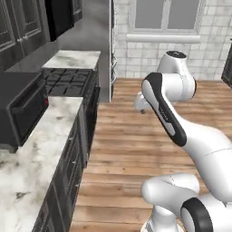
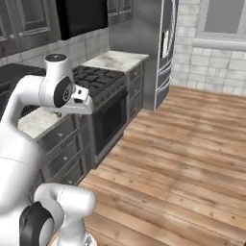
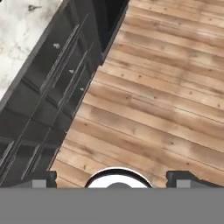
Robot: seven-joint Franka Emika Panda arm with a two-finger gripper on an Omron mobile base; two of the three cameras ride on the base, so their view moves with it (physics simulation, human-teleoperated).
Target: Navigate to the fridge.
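You see the fridge standing past the black stove at the counter run's far end, while your gripper hangs over wooden floor, fingers spread apart.

The tall grey metallic fridge stands at the far end of the counter run, its side against the white brick back wall with the window. Just before the fridge lies a short marble countertop, and before that the black gas stove. Nearer than the stove runs a long marble counter bearing a black microwave. Right of the fridge and counters spreads the wooden plank floor
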